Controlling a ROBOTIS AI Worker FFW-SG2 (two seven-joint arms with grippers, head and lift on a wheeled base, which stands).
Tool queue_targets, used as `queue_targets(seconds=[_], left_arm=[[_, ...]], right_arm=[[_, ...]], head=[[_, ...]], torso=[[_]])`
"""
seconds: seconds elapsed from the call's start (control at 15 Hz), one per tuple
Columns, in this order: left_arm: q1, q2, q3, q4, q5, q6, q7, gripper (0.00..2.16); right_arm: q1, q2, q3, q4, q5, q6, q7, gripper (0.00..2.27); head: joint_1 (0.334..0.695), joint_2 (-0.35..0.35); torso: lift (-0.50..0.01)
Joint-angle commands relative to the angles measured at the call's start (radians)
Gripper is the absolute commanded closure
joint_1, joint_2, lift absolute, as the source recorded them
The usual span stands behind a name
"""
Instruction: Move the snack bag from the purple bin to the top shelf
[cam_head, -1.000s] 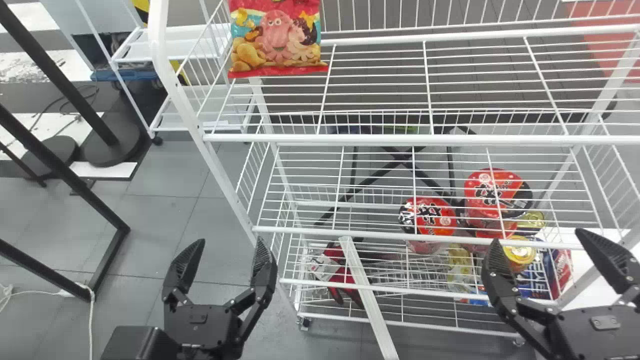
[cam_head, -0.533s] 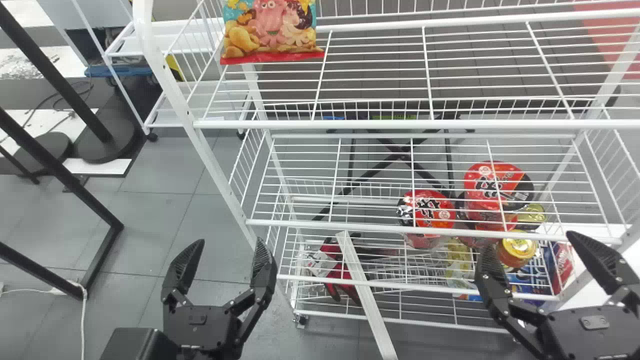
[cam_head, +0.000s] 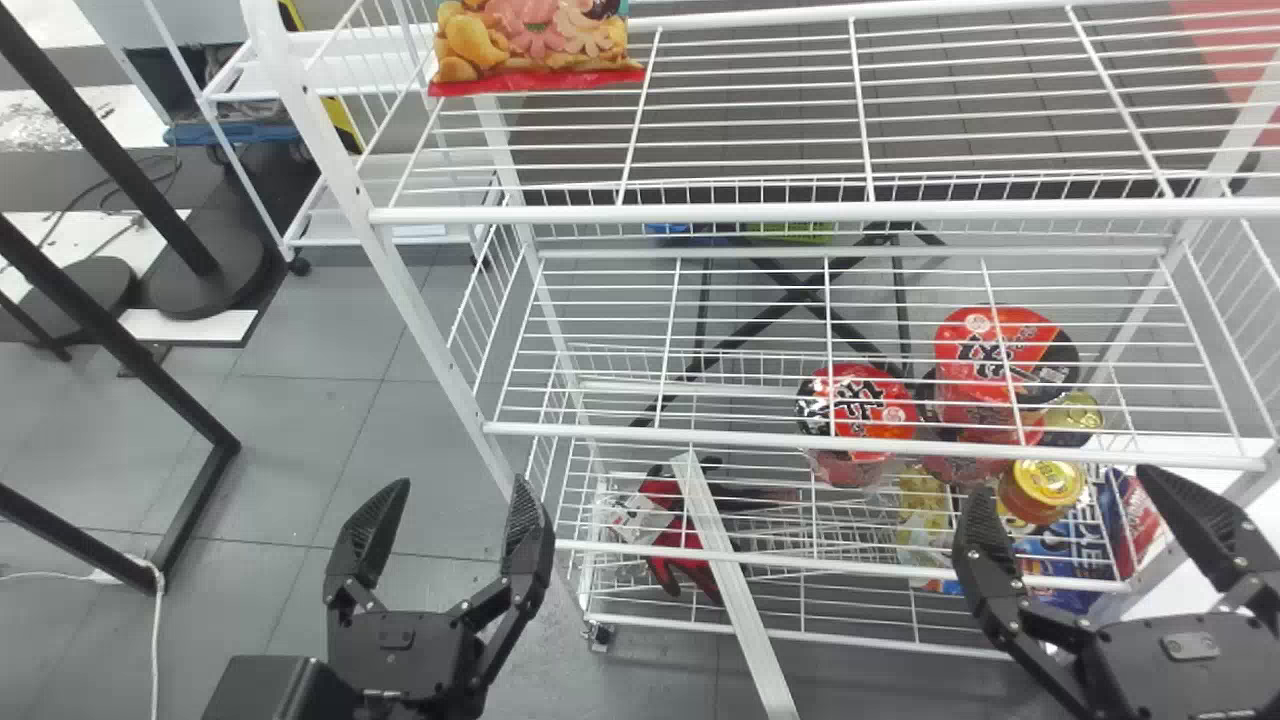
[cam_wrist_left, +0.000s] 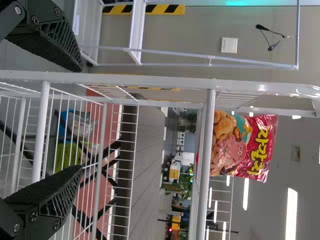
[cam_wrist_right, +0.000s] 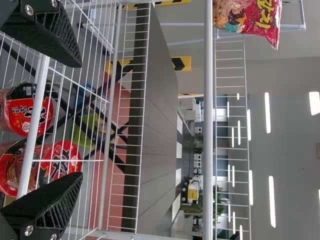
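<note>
Well, the snack bag (cam_head: 535, 45) sits at 11 o'clock on the top shelf (cam_head: 760, 211), upright as best I can judge (a pink cartoon figure decorates its front). The left gripper (cam_head: 462, 480) hangs toward 8 o'clock and the right gripper (cam_head: 1062, 482) toward 4, both with fingers spread wide, well apart from the bag.

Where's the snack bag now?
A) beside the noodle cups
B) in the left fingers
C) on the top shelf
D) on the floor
C: the snack bag stands at the left end of the top shelf, clear of both grippers.
</note>
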Motion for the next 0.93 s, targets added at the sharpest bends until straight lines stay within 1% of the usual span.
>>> queue_targets(seconds=[0.0, 0.87], left_arm=[[-0.001, -0.003, 0.000, -0.001, 0.000, 0.000, 0.000, 0.13], [0.000, -0.003, -0.005, -0.006, 0.000, 0.000, 0.002, 0.13]], right_arm=[[-0.002, -0.003, -0.001, 0.003, -0.001, 0.000, 0.000, 0.01], [0.008, -0.005, 0.002, 0.003, 0.005, -0.019, 0.000, 0.01]], head=[[0.695, 0.157], [0.695, 0.156]], torso=[[-0.276], [-0.327]])
